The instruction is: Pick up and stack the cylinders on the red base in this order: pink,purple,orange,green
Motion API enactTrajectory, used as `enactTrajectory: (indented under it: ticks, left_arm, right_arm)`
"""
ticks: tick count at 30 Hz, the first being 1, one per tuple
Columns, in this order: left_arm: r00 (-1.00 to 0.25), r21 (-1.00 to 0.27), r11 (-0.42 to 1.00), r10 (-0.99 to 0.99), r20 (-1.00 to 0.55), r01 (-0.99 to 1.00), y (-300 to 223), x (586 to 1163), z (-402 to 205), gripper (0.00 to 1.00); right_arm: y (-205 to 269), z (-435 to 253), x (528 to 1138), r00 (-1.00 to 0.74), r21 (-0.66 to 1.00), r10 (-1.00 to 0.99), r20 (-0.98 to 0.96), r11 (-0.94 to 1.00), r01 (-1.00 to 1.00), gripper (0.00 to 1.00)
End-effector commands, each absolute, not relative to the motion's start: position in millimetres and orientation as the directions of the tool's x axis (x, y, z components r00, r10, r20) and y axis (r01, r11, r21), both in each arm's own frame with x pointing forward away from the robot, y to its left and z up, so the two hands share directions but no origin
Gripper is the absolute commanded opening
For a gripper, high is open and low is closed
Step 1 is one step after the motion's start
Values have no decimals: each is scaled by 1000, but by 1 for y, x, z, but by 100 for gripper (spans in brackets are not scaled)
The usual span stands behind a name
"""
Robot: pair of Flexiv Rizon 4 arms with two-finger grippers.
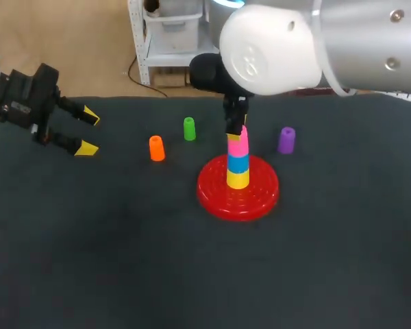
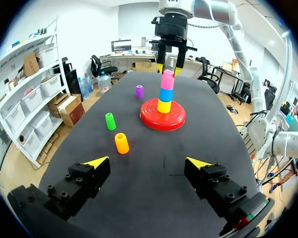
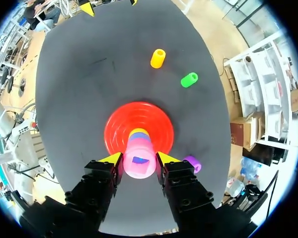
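Pink cylinder [image 1: 239, 145] in grip of downward-pointing right pincer [image 3: 139, 158]

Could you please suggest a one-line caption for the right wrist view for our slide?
Right gripper at the pink cylinder, topping the yellow-and-blue stack on the red base.

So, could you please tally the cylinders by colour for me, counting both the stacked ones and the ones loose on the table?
pink cylinder: 1
blue cylinder: 1
yellow cylinder: 1
purple cylinder: 1
orange cylinder: 1
green cylinder: 1
Total: 6 cylinders, 3 stacked and 3 loose.
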State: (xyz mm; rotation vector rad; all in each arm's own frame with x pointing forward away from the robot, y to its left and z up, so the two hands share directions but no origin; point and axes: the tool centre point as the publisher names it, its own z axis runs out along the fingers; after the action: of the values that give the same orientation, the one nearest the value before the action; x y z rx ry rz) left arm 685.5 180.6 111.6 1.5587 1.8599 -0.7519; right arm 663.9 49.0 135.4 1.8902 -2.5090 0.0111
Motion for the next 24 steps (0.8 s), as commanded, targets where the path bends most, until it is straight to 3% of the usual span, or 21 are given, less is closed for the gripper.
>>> enactTrajectory:
  ticks: [1, 12, 13, 14, 15, 16, 24]
  left_arm:
    - [-135, -44, 155, 650, -748, 987, 181, 684, 111, 100]
    - [-135, -44, 155, 650, -748, 987, 181, 684, 111, 100]
    - [-135, -44, 155, 650, -748, 987, 181, 684, 111, 100]
    - [-135, -44, 155, 650, -748, 987, 181, 684, 111, 100]
    - [-135, -44, 155, 650, -748, 987, 181, 684, 111, 100]
    - [-135, -44, 155, 650, -748, 987, 181, 684, 111, 100]
    - [-135, -44, 155, 650, -748, 987, 181, 684, 111, 100]
  right_arm:
    - [51, 125, 656, -279, 3, -960, 18, 279, -960, 0]
    - [40, 107, 651, -321, 22, -947, 5, 321, -947, 2]
    - [39, 108, 652, -322, 21, -947, 3, 322, -947, 9]
    - [39, 108, 653, -321, 21, -947, 2, 321, -947, 23]
    - [38, 110, 655, -319, 19, -948, 3, 319, -948, 44]
    - [37, 112, 656, -315, 10, -949, -1, 315, -949, 100]
    - [33, 148, 667, -281, -54, -957, -71, 285, -957, 100]
